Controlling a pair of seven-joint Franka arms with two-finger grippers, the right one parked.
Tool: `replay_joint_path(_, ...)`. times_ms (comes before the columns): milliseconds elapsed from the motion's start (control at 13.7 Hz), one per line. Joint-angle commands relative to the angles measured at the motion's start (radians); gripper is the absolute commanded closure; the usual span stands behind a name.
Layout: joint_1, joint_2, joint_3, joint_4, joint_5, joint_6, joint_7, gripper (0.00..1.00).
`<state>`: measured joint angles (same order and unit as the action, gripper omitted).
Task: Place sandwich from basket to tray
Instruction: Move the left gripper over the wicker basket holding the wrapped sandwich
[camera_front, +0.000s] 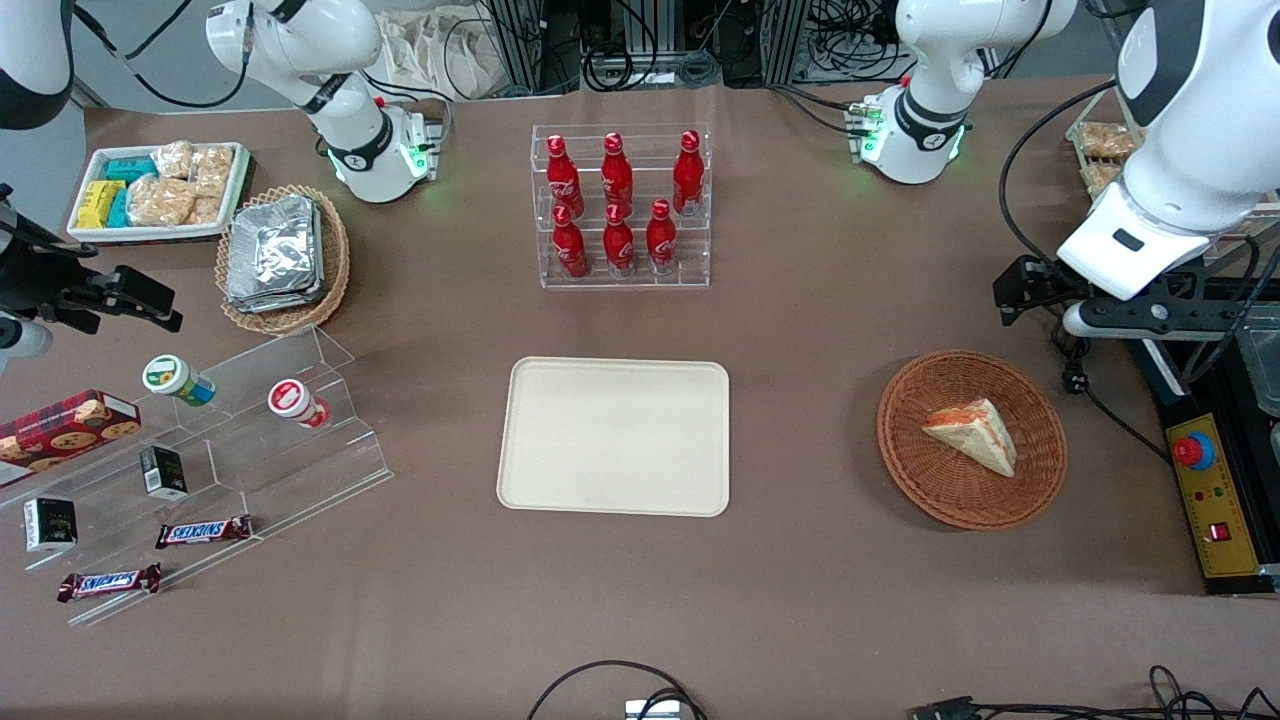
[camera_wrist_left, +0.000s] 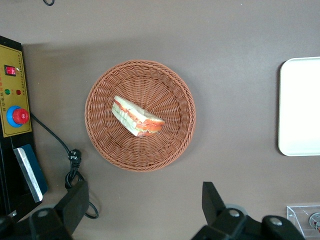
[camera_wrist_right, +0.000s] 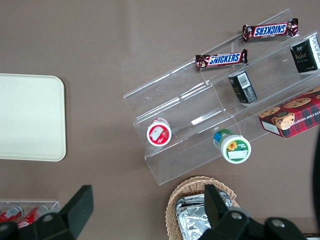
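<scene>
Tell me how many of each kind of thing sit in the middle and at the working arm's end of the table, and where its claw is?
Red bottles in the clear rack: 6
Cream tray: 1
Brown basket: 1
Sandwich, lying in the basket: 1
Total: 9
The gripper hangs open above the table beside the basket, holding nothing.

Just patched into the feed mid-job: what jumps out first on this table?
The red bottles in their clear rack, farther from the front camera than the bare cream tray, catch the eye first. Next is the sandwich lying in the reddish-brown basket toward the working arm's end. The gripper hangs above the table beside the basket, jaws open, holding nothing.
</scene>
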<state>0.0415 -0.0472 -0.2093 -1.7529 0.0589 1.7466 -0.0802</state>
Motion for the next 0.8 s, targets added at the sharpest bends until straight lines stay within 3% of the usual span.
replay_joint_path(0,-0.003,0.004,0.002,0.029,-0.037,-0.038,-0.019,0.00)
replay_joint_path(292,-0.002,0.020,0.010,0.026,-0.037,-0.036,-0.038,0.00)
replay_joint_path(583,0.001,0.075,0.047,0.015,-0.033,-0.027,-0.432,0.00)
replay_joint_path(729,0.001,0.101,0.089,-0.003,-0.027,-0.016,-0.519,0.00)
